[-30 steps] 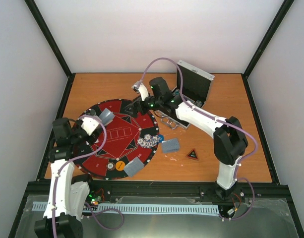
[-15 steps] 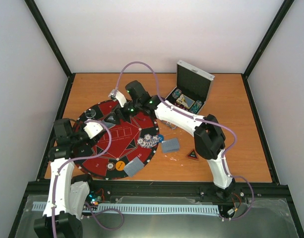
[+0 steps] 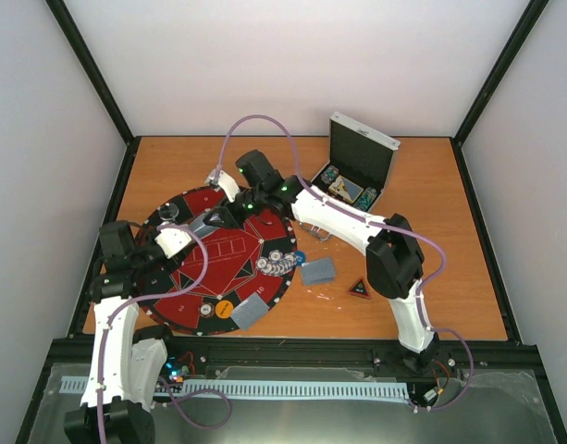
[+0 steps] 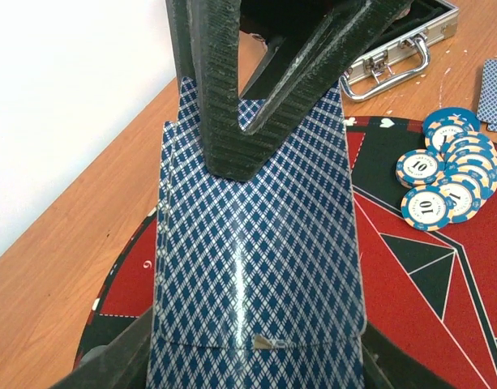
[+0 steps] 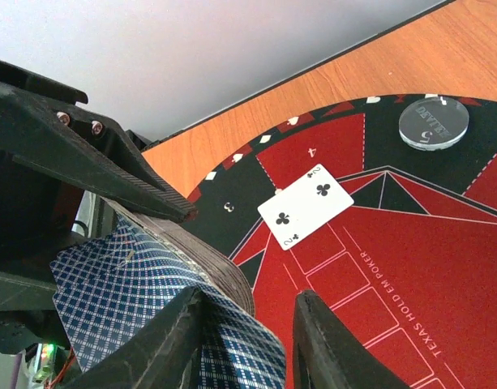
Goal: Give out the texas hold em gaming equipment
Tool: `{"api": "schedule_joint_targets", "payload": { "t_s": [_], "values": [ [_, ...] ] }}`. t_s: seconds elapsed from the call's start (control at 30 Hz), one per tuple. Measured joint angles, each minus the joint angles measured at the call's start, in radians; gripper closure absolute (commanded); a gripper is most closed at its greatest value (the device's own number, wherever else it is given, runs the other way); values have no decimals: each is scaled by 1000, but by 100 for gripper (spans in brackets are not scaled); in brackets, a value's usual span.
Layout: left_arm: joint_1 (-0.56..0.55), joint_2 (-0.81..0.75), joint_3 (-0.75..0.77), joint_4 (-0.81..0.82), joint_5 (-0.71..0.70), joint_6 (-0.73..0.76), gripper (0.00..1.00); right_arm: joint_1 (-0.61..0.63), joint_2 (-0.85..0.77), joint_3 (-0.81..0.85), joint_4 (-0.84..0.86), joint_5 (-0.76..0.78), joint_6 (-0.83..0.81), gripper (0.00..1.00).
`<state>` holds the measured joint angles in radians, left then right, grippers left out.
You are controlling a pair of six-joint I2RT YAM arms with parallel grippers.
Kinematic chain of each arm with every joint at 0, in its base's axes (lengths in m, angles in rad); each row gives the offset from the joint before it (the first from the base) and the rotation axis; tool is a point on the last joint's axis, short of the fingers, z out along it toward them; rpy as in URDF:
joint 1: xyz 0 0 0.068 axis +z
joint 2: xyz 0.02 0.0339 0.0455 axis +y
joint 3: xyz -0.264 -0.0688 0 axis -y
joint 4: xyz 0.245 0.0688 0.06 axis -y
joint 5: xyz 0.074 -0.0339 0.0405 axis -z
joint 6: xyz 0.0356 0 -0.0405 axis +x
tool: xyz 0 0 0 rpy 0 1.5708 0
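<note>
My left gripper (image 4: pixel 256 356) is shut across the width of a deck of blue-backed playing cards (image 4: pixel 256 267), held over the left of the round mat (image 3: pixel 218 268). My right gripper (image 5: pixel 250 296) is at the deck's (image 5: pixel 110 284) far end. Its jaws stand narrowed but apart: one finger (image 5: pixel 163 340) lies on the top card, the other is clear of the deck. A two of clubs (image 5: pixel 305 207) lies face up on the mat. Poker chips (image 3: pixel 281 261) cluster at the mat's right rim. A black-red triangle marker (image 3: pixel 360 289) lies on the table.
The silver case (image 3: pixel 357 171) stands open at the back right, its handle (image 4: pixel 394 61) facing the mat. Card piles lie at the mat's right (image 3: pixel 318 270) and front (image 3: pixel 250 313). A clear disc (image 5: pixel 433 121) sits on the mat's rim. Black frame rails border the table.
My right arm has swung left from the case to the deck, and its jaws have narrowed from wide open. My left gripper has kept hold of the deck, barely moving.
</note>
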<state>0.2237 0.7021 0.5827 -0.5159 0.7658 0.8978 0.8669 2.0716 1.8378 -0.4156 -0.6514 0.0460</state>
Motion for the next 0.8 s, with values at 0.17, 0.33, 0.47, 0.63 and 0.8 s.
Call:
{"api": "schedule_joint_targets", "payload": {
  "t_s": [0.17, 0.33, 0.47, 0.63, 0.8],
  "values": [
    [0, 0, 0, -1, 0, -11, 60, -1, -4, 6, -24, 16, -14, 69],
    [0, -3, -2, -1, 0, -21, 60, -2, -6, 26, -68, 34, -43, 79],
    [0, -3, -2, -1, -3, -30, 60, -2, -16, 32, -94, 45, -62, 93],
    [0, -3, -2, 0, -4, -43, 60, -3, -36, 34, -130, 61, -81, 97],
    [0, -4, -2, 1, -4, -62, 60, -5, -53, 34, -161, 85, -93, 97]
  ]
}}
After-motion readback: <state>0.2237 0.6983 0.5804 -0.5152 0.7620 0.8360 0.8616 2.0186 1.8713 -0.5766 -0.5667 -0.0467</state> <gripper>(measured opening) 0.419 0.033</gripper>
